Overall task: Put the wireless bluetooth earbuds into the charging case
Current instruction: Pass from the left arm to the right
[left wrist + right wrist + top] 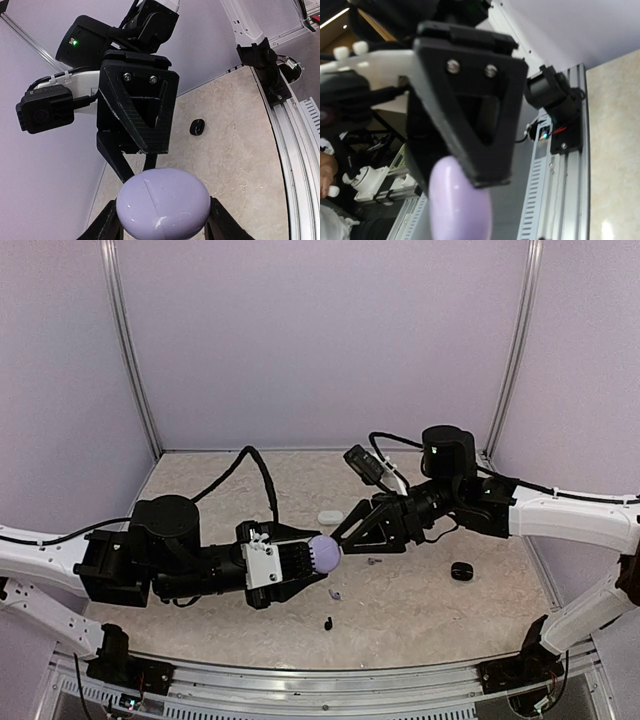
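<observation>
Since the left gripper (318, 558) is clamped on the lavender case (163, 202) mid-air and the right gripper (345, 532) is still closing, a sloppy pry could knock the case loose. The earbuds (335, 594) lie on the table (420, 610) underneath.

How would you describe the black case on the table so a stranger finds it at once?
Find the right arm, white, at the right of the table. Below it in the top view, the black case lies on the beige top. It is the only dark pebble: the white case sits mid-table, the lavender case is held aloft.
</observation>
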Controlling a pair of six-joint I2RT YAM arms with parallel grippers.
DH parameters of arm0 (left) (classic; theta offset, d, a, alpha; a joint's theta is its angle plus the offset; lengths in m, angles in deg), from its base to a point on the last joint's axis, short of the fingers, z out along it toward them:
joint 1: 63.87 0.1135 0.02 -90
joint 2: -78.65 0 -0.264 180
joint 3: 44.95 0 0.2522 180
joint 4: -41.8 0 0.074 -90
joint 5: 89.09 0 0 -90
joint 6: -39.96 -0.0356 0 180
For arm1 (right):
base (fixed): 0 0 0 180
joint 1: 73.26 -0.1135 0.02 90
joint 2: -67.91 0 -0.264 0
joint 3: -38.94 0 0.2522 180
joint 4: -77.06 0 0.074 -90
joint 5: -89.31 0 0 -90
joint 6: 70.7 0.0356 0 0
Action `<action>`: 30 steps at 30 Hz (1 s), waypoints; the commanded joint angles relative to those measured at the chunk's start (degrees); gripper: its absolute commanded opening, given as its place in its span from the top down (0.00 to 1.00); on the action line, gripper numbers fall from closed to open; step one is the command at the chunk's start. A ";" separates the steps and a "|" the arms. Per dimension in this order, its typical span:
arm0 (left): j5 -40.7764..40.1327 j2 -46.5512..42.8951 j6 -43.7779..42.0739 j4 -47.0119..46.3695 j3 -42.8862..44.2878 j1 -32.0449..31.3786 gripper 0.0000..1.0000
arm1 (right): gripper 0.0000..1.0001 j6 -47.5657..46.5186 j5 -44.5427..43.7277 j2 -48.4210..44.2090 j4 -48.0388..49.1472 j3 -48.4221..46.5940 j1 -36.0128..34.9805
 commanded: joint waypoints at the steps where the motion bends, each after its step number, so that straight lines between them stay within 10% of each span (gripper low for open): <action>1: 0.40 0.81 -1.90 -1.51 2.12 -0.50 0.62 | 0.51 -0.22 1.02 0.96 -0.01 -2.10 -1.27; 22: 0.62 2.16 -5.41 -1.77 1.32 -0.52 0.59 | 0.82 1.87 3.56 3.72 2.61 -3.21 -4.23; 30: -5.25 -0.36 -0.21 -6.90 -1.83 0.18 0.25 | 0.91 0.89 2.50 1.22 2.93 -3.13 -2.39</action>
